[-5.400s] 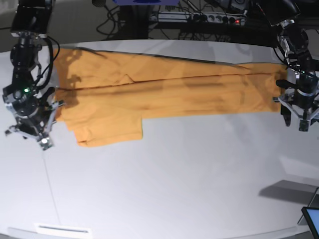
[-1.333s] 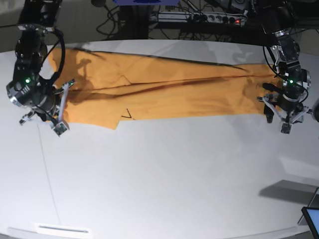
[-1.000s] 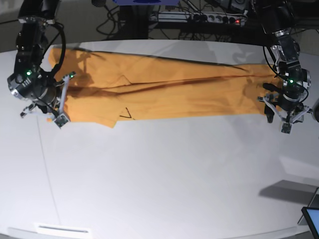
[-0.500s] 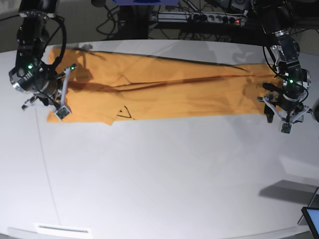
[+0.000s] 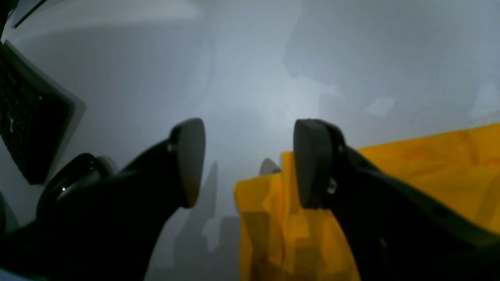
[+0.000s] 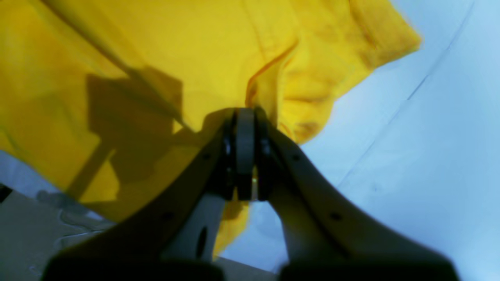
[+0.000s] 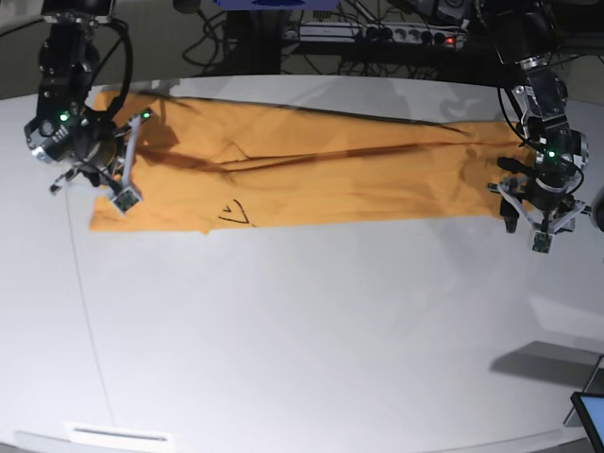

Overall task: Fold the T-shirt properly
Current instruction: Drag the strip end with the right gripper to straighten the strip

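Observation:
The orange-yellow T-shirt point(image 7: 311, 175) lies stretched in a long band across the far half of the white table point(image 7: 311, 340). My right gripper point(image 7: 97, 176), at the shirt's left end, is shut on a raised fold of the cloth. In the right wrist view, that gripper point(image 6: 245, 154) pinches a ridge of the T-shirt point(image 6: 156, 50). My left gripper point(image 7: 538, 231) stands open at the shirt's right edge. In the left wrist view, the left gripper point(image 5: 250, 164) has its right finger over the hem of the T-shirt point(image 5: 429, 168) and nothing clamped.
A small dark V-shaped mark point(image 7: 236, 213) shows near the shirt's lower edge. Cables and a power strip point(image 7: 377, 33) run behind the table. A dark screen corner point(image 7: 590, 415) sits at the front right. A white strip point(image 7: 118, 434) lies at the front left edge.
My right gripper has carried the shirt's left end back, and the lower left flap now lies flatter. The left gripper has stayed open and come down a little.

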`<state>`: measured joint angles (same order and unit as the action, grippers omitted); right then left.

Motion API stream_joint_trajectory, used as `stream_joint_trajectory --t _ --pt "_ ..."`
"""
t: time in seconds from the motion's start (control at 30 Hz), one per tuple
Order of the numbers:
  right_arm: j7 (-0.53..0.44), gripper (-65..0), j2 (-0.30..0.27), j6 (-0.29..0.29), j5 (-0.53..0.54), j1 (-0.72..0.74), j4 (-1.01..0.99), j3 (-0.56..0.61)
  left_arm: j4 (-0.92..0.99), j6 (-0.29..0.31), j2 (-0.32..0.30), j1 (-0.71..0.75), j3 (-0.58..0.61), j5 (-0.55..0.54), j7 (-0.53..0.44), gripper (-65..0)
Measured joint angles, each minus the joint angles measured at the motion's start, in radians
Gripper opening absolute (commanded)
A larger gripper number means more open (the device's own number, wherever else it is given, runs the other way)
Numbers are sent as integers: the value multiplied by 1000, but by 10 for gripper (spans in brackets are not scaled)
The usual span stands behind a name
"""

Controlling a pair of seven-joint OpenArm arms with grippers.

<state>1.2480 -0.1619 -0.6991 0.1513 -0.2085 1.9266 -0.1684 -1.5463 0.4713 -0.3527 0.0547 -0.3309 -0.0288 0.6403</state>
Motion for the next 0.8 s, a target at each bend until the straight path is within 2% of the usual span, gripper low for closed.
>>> stream_joint_trajectory --t 0.2,0.37,0.43,0.63,0.8 --pt "-48 -640 0 0 0 -6 -70 -4 0 0 -3 0 0 0 0 -299" --pt "-61 -482 0 1 0 -11 -74 -7 0 0 -4 0 0 0 0 -299" --pt "-61 -443 0 1 0 -11 -75 -8 0 0 -4 0 0 0 0 -299" --pt "-65 -435 -9 3 0 -11 -76 -8 0 0 -5 0 0 0 0 -299" --pt "-61 -434 -45 2 8 -11 -79 -43 0 0 -5 0 0 0 0 -299"
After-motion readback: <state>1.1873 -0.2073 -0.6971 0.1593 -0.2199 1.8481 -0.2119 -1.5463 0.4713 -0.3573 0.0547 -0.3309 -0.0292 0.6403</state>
